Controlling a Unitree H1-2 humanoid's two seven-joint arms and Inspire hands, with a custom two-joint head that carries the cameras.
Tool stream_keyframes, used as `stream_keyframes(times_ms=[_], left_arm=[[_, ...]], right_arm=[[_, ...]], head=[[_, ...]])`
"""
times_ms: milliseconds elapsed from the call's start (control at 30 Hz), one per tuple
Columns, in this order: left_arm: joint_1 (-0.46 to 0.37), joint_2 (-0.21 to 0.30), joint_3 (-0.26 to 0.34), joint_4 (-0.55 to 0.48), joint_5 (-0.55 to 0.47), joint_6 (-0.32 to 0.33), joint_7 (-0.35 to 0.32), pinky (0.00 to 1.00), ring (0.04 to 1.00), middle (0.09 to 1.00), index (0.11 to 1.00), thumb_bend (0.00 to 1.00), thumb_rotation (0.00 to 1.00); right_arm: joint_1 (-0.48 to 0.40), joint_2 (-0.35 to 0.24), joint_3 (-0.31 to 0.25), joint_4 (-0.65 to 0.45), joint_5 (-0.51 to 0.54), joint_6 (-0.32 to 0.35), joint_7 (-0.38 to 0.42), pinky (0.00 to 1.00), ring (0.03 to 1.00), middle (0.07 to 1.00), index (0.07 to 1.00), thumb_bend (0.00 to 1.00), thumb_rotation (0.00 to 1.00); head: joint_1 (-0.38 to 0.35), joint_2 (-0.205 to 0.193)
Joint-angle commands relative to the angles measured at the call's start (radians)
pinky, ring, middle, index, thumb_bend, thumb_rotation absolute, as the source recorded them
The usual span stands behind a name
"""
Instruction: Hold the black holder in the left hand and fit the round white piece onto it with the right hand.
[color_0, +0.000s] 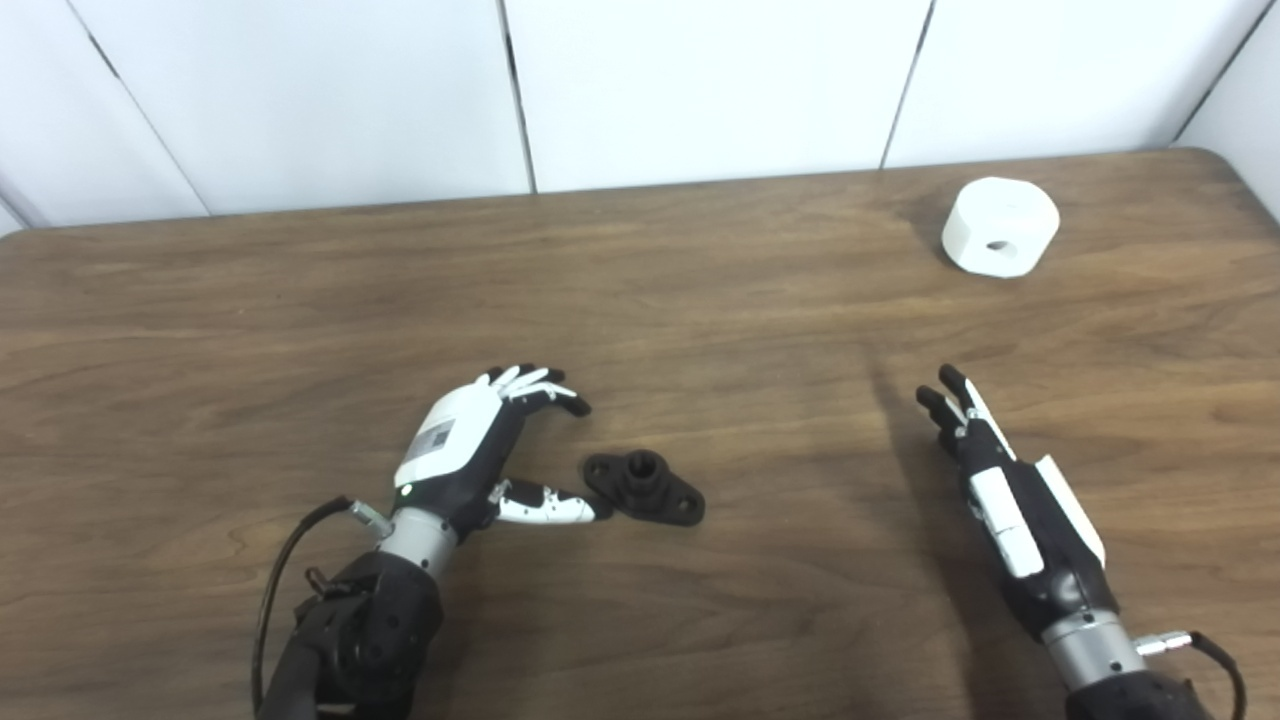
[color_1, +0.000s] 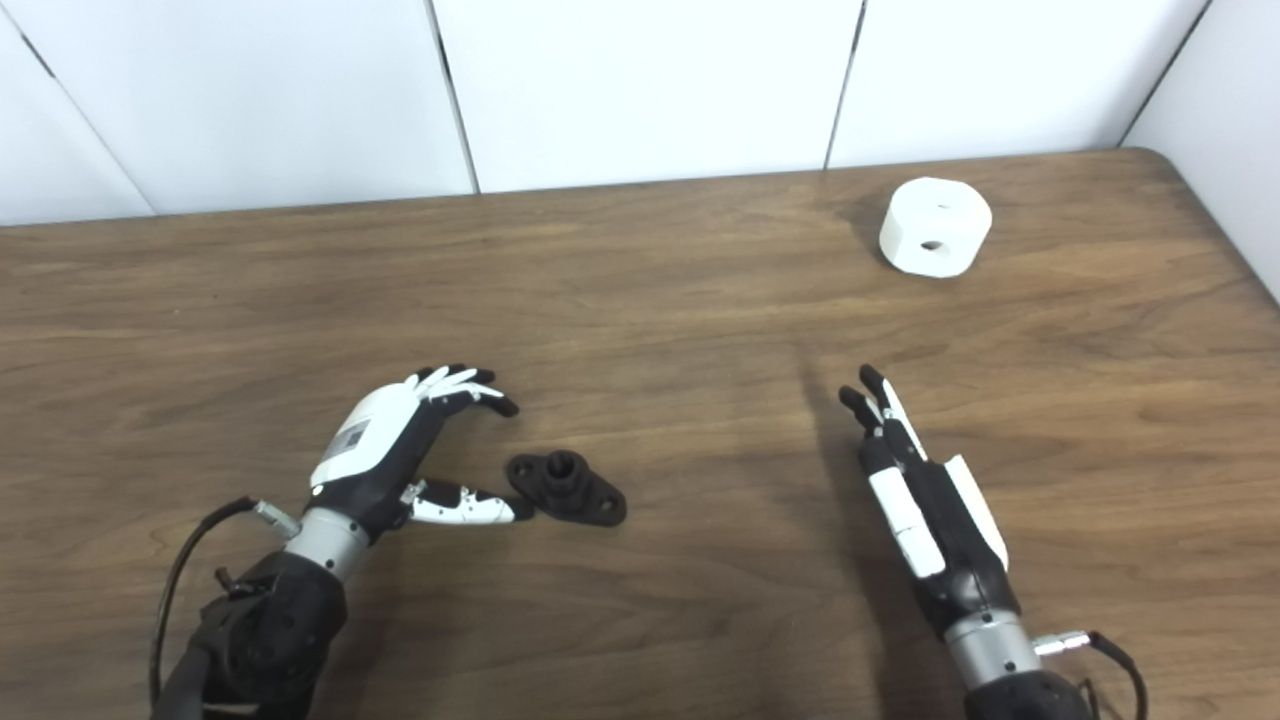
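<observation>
The small black plastic holder, a flat lozenge-shaped flange with a short hollow post standing up from its middle, is lying flat on the brown wood-grain bench, just beside the left hand. That hand is empty, with its fingers spread and curved over the bench and its thumb reaching toward the near end of the flange; whether the thumb tip is touching it cannot be told.

The round white piece, a squat plastic drum with a small hole in its side wall, is sitting near the bench's far right corner, well apart from the right hand, which is lying edge-on with fingers straight and holding nothing.

Both parts are looking rigid, light and smooth, probably hard plastic, so neither should deform, but both could skid on the wood. The holder is low, so pinching the flange across its narrow width, or gripping its edges, seems safest and keeps the post free. The white drum is offering a broad curved wall for a wrap from above.
</observation>
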Motion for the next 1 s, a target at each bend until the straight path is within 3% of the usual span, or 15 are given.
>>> stream_keyframes(times_ms=[0,500,767,967], left_arm=[[-0.022,0.006,-0.014,-0.013,-0.002,-0.010,-0.003,1.00,0.973,0.911,0.723,0.99,0.25],[-0.015,0.015,-0.031,-0.021,-0.032,-0.001,-0.031,1.00,0.988,0.919,0.713,0.98,0.20],[-0.012,0.025,-0.027,0.001,-0.043,-0.019,-0.009,1.00,0.978,0.909,0.704,0.92,0.16],[-0.009,0.021,-0.028,0.005,-0.049,-0.018,-0.002,1.00,0.962,0.888,0.646,0.87,0.14]], right_arm=[[0.013,-0.011,-0.002,-0.022,-0.009,0.002,0.007,1.00,0.982,0.951,1.000,0.66,1.00],[0.011,-0.010,-0.007,-0.028,-0.007,0.011,0.007,1.00,0.977,0.949,1.000,0.66,1.00],[0.014,-0.013,-0.006,-0.037,-0.014,0.020,0.008,1.00,0.973,0.945,1.000,0.66,1.00],[0.012,-0.013,-0.008,-0.038,-0.010,0.020,0.009,1.00,0.973,0.944,1.000,0.66,1.00]], head=[[-0.001,0.000],[0.001,0.010],[0.005,0.015],[0.006,0.022]])
